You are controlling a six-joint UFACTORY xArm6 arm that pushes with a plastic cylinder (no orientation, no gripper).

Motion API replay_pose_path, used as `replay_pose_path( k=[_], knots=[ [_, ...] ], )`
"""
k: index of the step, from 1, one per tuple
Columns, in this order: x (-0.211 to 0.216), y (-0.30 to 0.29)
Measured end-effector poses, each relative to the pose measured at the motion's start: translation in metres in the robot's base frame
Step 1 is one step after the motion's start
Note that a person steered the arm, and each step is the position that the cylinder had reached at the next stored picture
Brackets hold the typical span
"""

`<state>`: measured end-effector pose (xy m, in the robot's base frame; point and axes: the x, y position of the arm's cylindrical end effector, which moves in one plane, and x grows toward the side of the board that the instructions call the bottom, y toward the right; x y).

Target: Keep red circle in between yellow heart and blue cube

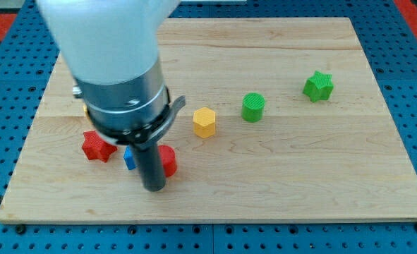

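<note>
Red circle (168, 161) sits near the surface's (300, 176) bottom left, touching my tip (154, 189) on its right and half hidden by the rod. Just left of the rod peeks a blue block (129, 159), then a red star (97, 147). I see a yellow hexagon (204, 122), a green cylinder (252, 107) and a green star (319, 86) trailing toward the view's upper right. This rig carries no jaws, only the rod.

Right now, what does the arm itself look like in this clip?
A bulky white upper shell, blurred, sits above a silver-grey metal cylinder ringed by a thin dark clamp band. Below it, a straight dark rod ends at my tip. No cables or markings show.
</note>
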<state>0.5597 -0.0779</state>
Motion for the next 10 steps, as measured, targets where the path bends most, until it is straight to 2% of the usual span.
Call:
replay_pose_path(
  k=[1,2,3,4,5,7,9,10],
  knots=[
    [-0.033,0.001],
    [-0.019,0.027],
    [-0.025,0.032],
    [-0.067,0.007],
    [-0.076,0.013],
    [-0.16,-0.015],
    [-0.18,0.061],
    [-0.219,0.047]
  ],
)
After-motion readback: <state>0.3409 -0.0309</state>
